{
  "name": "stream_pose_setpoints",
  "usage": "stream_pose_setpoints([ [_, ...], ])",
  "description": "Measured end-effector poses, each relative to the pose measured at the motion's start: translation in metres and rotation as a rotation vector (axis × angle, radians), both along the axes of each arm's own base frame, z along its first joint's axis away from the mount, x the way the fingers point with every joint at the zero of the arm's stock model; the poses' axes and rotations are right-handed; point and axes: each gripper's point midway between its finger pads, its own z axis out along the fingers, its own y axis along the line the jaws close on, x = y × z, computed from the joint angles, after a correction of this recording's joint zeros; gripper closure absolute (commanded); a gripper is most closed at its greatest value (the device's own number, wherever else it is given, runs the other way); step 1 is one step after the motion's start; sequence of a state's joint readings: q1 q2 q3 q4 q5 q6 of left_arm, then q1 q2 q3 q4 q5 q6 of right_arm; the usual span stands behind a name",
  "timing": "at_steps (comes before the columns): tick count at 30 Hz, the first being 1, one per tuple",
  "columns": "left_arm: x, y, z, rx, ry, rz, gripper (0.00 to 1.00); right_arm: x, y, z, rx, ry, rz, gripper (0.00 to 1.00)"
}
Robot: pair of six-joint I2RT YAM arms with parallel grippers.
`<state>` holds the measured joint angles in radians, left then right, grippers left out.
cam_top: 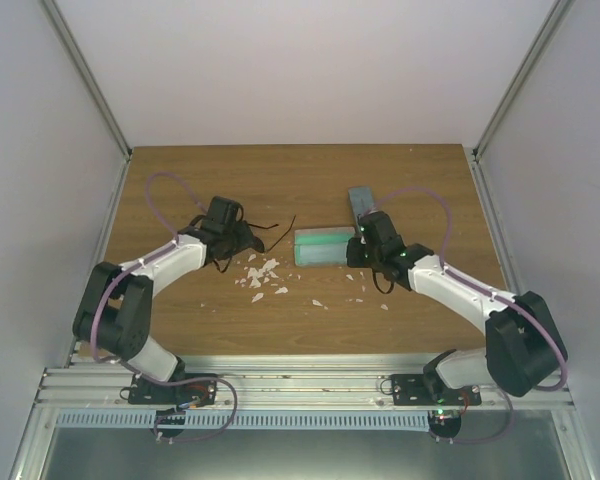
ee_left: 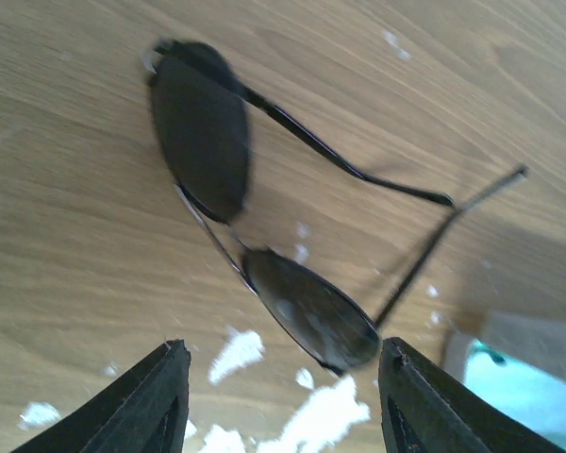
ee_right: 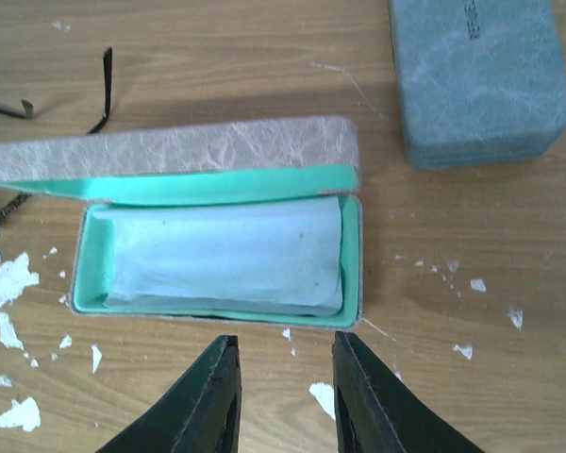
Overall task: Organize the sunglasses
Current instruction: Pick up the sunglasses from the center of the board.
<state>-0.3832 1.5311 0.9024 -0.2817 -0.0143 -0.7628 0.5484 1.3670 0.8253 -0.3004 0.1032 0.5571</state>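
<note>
Your left gripper (ee_left: 278,396) was released, its two black fingers (ee_left: 151,401) spread wide with nothing between them. It was poised over the sunglasses (ee_left: 302,307), which lay on the wooden table (cam_top: 280,175) just ahead of the fingertips. This pair had dark lenses in a thin black wire frame. One lens sat close to the gap between the fingers and the other farther out, and the slim temple arms were unfolded, with their far ends apart. In the top view the pair lay left of centre, mostly hidden under that gripper, and only the temple tips reached out toward the open case (ee_right: 170,151). Your right gripper (ee_right: 283,396) was also released, its fingers apart by a narrower gap and holding nothing. It hung at the near long side of the open case, whose lid was tipped back to show a teal lining, with a light blue cloth (ee_right: 226,250) lying flat inside. A closed blue-grey case (ee_right: 476,75) lay apart from the open one, beyond its far right corner. White flakes (cam_top: 260,272) were scattered on the wood between your two arms, near the sunglasses and along the front of the open case.
</note>
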Motion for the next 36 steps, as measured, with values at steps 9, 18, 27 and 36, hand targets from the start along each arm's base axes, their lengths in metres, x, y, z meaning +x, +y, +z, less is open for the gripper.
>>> stream_pose_setpoints([
  [9,0.039,0.021,-0.028,0.027,0.097,0.068,0.47,-0.012,-0.004,-0.008,-0.001,0.032,0.008,0.71],
  [18,0.039,0.021,-0.051,0.051,0.165,0.071,0.59,-0.015,-0.005,-0.004,0.014,0.024,0.004,0.71],
  [27,0.032,0.025,-0.059,0.067,0.201,0.085,0.75,-0.016,-0.003,-0.002,0.027,0.024,0.01,0.71],
  [36,0.025,0.03,-0.066,0.078,0.214,0.104,0.94,-0.017,-0.001,0.0,0.038,0.024,0.017,0.71],
])
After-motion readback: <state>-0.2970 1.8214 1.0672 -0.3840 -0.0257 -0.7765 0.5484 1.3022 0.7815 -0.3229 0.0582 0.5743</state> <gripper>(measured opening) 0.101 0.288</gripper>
